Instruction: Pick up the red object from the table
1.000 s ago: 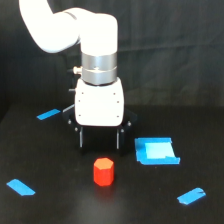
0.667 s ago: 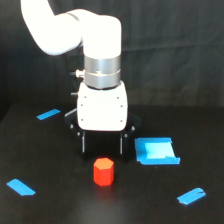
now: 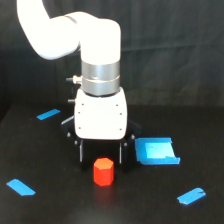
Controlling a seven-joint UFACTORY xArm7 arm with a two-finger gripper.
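Observation:
The red object (image 3: 103,171) is a small orange-red hexagonal block standing upright on the black table (image 3: 60,205), near the front middle of the exterior view. My gripper (image 3: 101,159) hangs straight down from the white arm, directly over and just behind the block. Its two dark fingers (image 3: 80,156) are spread apart, one on each side of the block's top, so the gripper is open. The fingertips reach about the height of the block's upper edge. I cannot tell whether either finger touches the block.
A blue square patch (image 3: 156,151) lies just to the exterior view's right of the gripper. Blue tape strips lie at the back left (image 3: 48,114), front left (image 3: 21,187) and front right (image 3: 191,195). A black curtain hangs behind the table.
The arm has come forward and lower, toward the camera. Its fingers, earlier behind the red block, now straddle the block's top. The block has stayed in place.

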